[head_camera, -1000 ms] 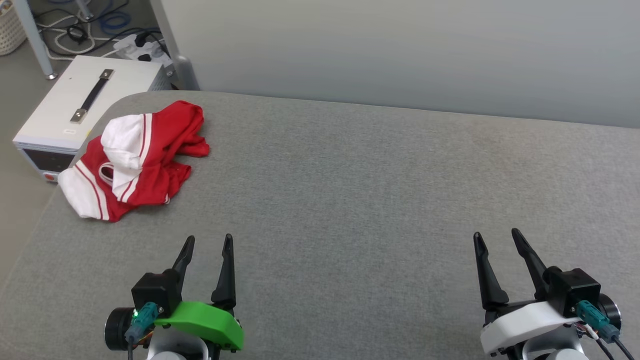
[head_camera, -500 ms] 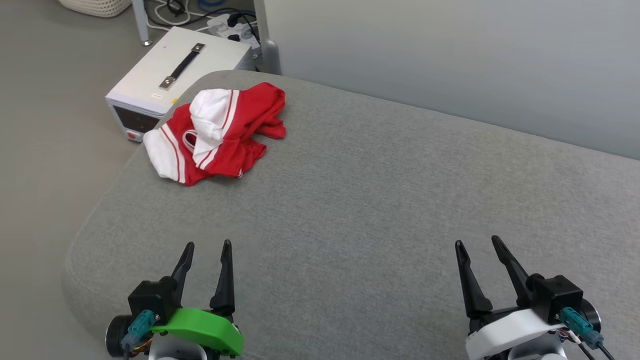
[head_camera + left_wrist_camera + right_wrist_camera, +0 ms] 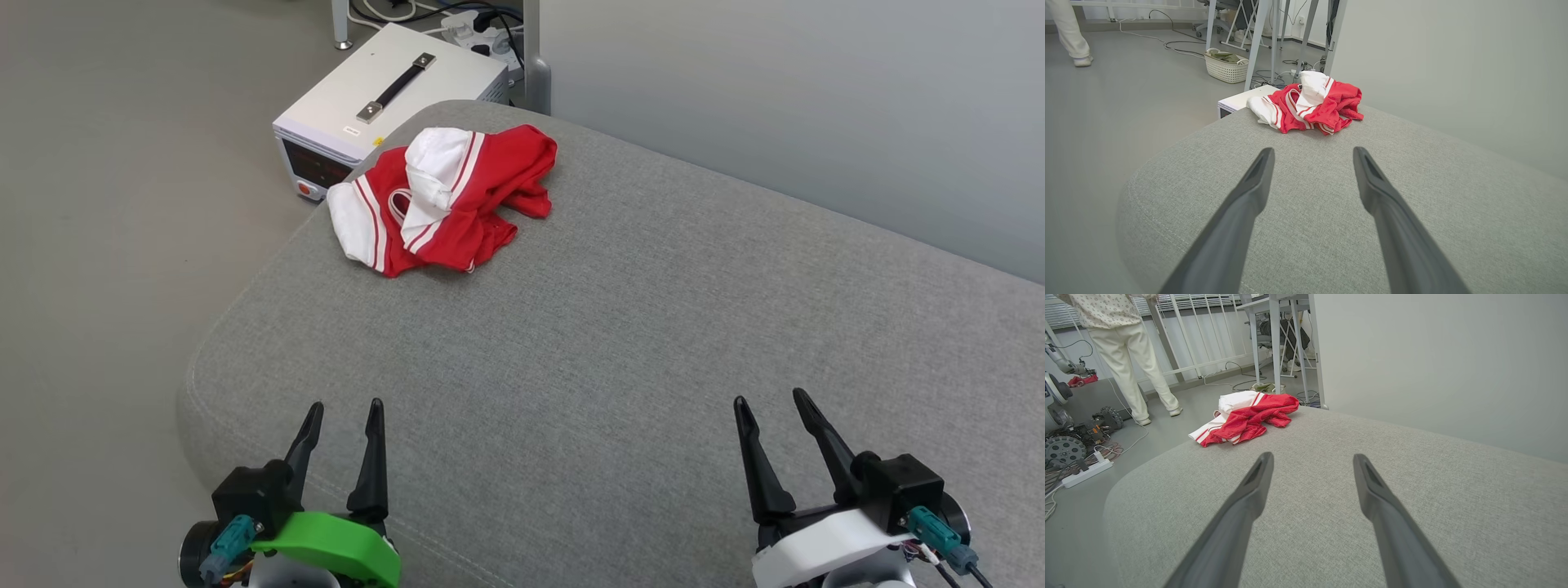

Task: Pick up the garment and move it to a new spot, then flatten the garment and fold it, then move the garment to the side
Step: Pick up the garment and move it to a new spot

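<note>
Both left gripper (image 3: 344,404) and right gripper (image 3: 768,396) empty, fingers apart, well short of the crumpled garment (image 3: 469,208), any lettering unreadable.

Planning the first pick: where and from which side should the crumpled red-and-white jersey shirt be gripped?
Likely the raised white sleeve fold atop the crumpled red-and-white jersey shirt, from above with the left end effector: it stands proud, on that arm's side.

The left gripper (image 3: 346,404) has two long, black, tapering fingers (image 3: 371,457) set in a boxy black block, above a glossy, bright green curved shell (image 3: 331,545). A teal plug (image 3: 231,537) with a dark lead sits beside a round black housing (image 3: 194,549). The right gripper (image 3: 768,396) is built the same, but with a white shell (image 3: 816,545), a second teal plug (image 3: 931,527) and thin coloured wires beneath.
</note>
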Controlling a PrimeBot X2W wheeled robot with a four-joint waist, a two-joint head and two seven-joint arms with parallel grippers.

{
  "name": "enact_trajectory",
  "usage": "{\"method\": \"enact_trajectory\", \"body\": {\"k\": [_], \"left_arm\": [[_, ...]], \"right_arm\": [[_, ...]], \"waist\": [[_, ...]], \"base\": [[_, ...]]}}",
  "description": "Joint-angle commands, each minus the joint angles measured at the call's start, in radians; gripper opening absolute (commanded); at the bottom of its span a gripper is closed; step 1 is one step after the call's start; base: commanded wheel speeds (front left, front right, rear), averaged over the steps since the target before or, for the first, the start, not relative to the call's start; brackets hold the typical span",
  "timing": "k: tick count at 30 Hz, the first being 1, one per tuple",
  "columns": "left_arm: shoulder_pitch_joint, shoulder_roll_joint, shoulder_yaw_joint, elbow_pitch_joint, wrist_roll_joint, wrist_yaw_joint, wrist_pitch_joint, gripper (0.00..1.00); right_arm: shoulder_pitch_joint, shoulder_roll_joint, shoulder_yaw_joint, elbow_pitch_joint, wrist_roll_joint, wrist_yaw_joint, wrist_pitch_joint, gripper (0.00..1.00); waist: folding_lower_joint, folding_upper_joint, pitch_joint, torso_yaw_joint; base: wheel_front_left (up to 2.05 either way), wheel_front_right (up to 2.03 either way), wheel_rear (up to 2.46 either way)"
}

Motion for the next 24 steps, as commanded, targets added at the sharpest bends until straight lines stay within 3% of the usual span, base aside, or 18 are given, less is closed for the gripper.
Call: {"method": "enact_trajectory", "body": {"k": [1,9,15,18,21,23,24], "left_arm": [[0.015,-0.004,0.002,-0.003,-0.007,-0.008,-0.006,1.00],[-0.001,-0.004,0.029,-0.029,-0.039,0.000,-0.006,1.00],[-0.109,0.018,0.057,0.041,-0.047,-0.027,-0.006,1.00],[-0.227,0.075,0.043,0.133,-0.075,-0.034,0.008,1.00],[-0.355,0.138,0.027,0.205,-0.108,-0.036,0.089,1.00],[-0.440,0.197,-0.005,0.243,-0.136,-0.036,0.160,1.00],[-0.518,0.264,-0.044,0.272,-0.165,-0.036,0.225,1.00]], "right_arm": [[0.011,0.000,0.002,0.002,0.005,-0.001,-0.010,1.00],[-0.006,-0.007,0.012,-0.009,-0.038,-0.001,-0.010,1.00],[-0.051,-0.047,0.031,-0.050,-0.079,-0.001,-0.010,1.00],[-0.077,-0.069,0.027,-0.084,-0.094,-0.001,-0.005,1.00],[-0.101,-0.086,0.026,-0.127,-0.103,-0.001,0.015,1.00],[-0.119,-0.095,0.033,-0.158,-0.109,-0.001,0.032,1.00],[-0.133,-0.102,0.037,-0.183,-0.113,-0.001,0.046,1.00]], "waist": [[-0.0001,0.0000,0.001,0.004],[-0.0001,0.0000,0.061,-0.038],[-0.0001,0.0000,0.169,-0.100],[-0.0001,0.0000,0.231,-0.131],[-0.0001,0.0000,0.295,-0.162],[-0.0001,0.0000,0.338,-0.187],[-0.0001,0.0000,0.373,-0.210]], "base": [[0.00,0.00,0.00],[0.00,0.00,0.00],[0.00,0.00,0.00],[0.00,0.00,0.00],[0.00,0.00,0.00],[0.00,0.00,0.00],[0.00,0.00,0.00]]}}
